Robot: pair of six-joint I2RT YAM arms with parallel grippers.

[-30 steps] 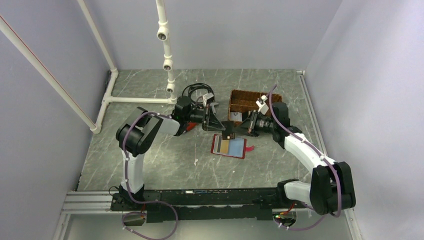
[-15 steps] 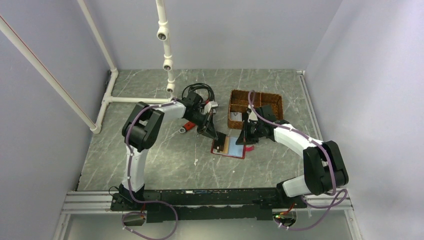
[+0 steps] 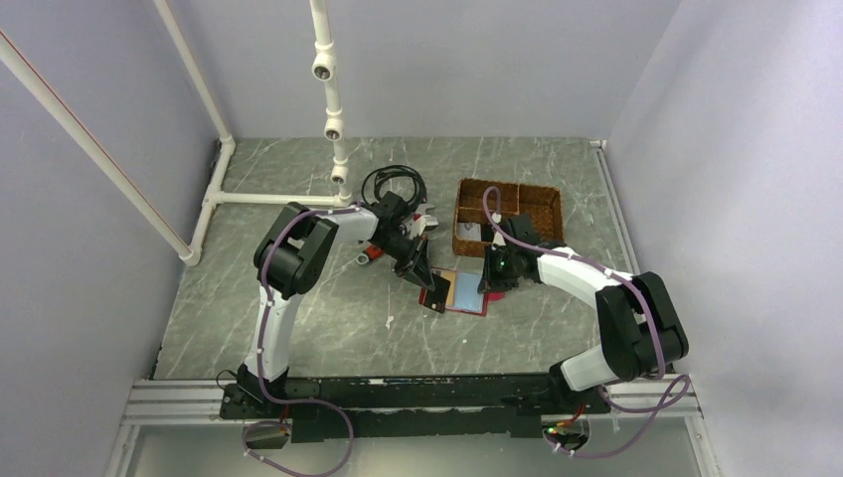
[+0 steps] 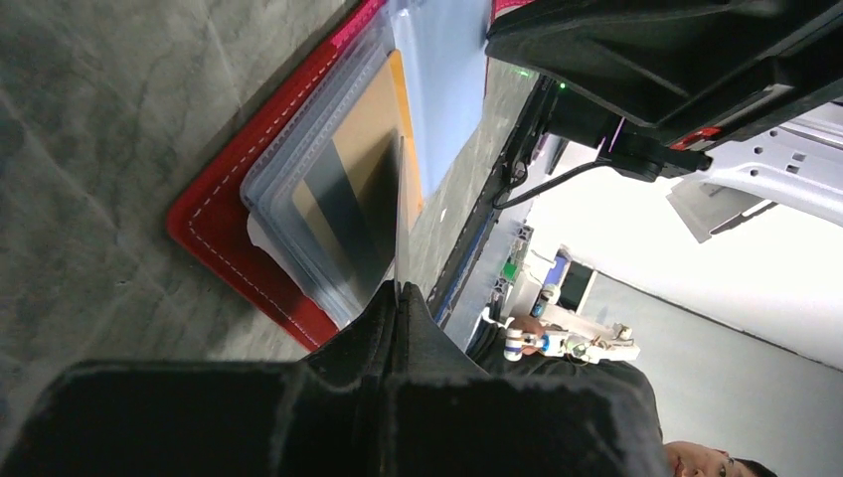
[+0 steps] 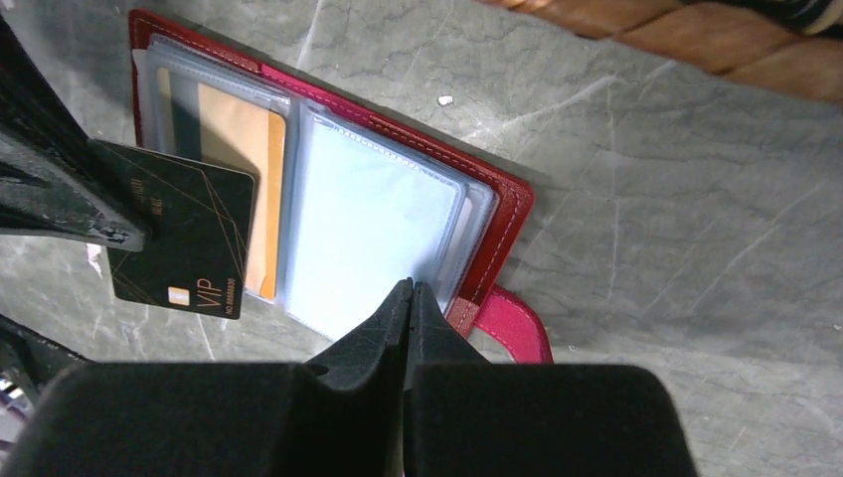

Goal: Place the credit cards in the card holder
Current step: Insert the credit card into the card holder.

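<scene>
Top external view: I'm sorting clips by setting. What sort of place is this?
Probably a lab robot cell, not a home: plain panel walls enclose a marbled tabletop, a white pipe frame stands at the back, and an aluminium rail runs along the near edge.

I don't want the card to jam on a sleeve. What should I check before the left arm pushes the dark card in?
1. Grip: left gripper shut on the dark card: ok.
2. Access: the card holder lies open on the table: ok.
3. Holder steadied: right gripper shut at the edge of the pale blue page; pinching or only pressing: cannot tell.
4. Free pocket: a tan card already shows beside the blue page; an empty pocket: cannot tell.
5. Card at a pocket mouth: it hangs over the tan card, outside every pocket: not ok.
</scene>
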